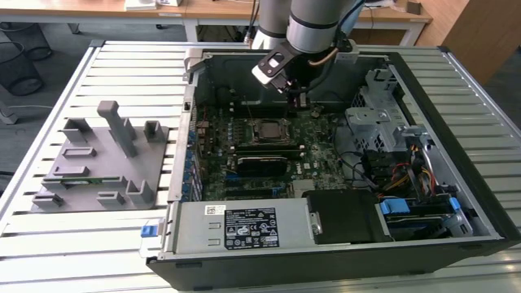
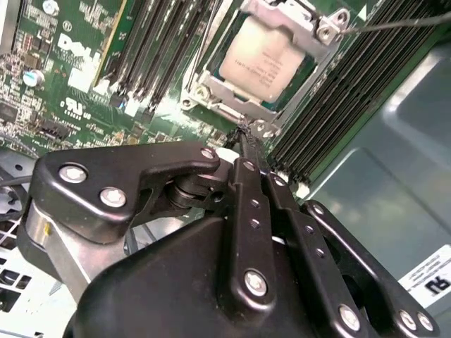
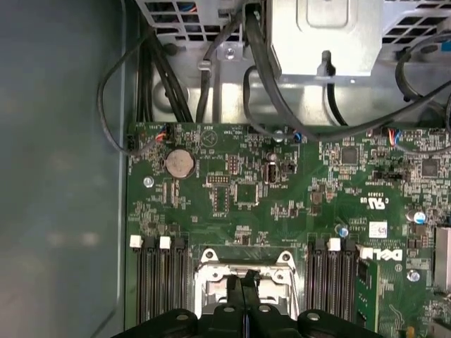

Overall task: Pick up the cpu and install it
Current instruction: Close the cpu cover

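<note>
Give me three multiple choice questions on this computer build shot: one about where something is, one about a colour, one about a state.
1. Where is the cpu? A between the jaws; B seated in the socket; C on the grey tray.
2. What colour is the motherboard? A blue; B red; C green.
3. How do the jaws of the gripper stand? A shut, holding nothing; B wide open; C clamped on the cpu.

Answers:
1 B, its silvery top lies inside the socket frame.
2 C, the board is green in both wrist views.
3 A, the jaws meet with nothing between them.
</note>
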Controlling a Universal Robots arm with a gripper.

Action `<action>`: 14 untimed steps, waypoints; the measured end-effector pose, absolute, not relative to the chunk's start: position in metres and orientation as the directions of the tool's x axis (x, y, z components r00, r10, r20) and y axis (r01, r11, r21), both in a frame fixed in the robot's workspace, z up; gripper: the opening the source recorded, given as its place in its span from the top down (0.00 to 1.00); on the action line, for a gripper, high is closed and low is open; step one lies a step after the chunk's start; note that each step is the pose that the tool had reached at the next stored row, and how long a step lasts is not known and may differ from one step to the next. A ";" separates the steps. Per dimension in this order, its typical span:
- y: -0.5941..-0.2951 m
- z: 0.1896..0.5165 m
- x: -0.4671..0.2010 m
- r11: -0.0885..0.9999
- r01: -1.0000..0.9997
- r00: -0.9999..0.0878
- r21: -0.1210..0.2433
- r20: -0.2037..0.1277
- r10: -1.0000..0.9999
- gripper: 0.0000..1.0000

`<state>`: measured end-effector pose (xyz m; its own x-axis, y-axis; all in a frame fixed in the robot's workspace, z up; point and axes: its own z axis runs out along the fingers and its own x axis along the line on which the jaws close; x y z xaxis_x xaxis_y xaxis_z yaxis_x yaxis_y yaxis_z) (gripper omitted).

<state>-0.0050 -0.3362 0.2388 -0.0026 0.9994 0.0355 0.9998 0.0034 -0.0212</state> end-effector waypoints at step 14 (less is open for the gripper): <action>-0.336 0.231 -0.025 0.005 1.000 -0.005 -0.021 0.032 0.999 0.89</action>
<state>-0.0253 -0.3362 0.2314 -0.0047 0.9995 0.0317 0.9998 0.0054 -0.0212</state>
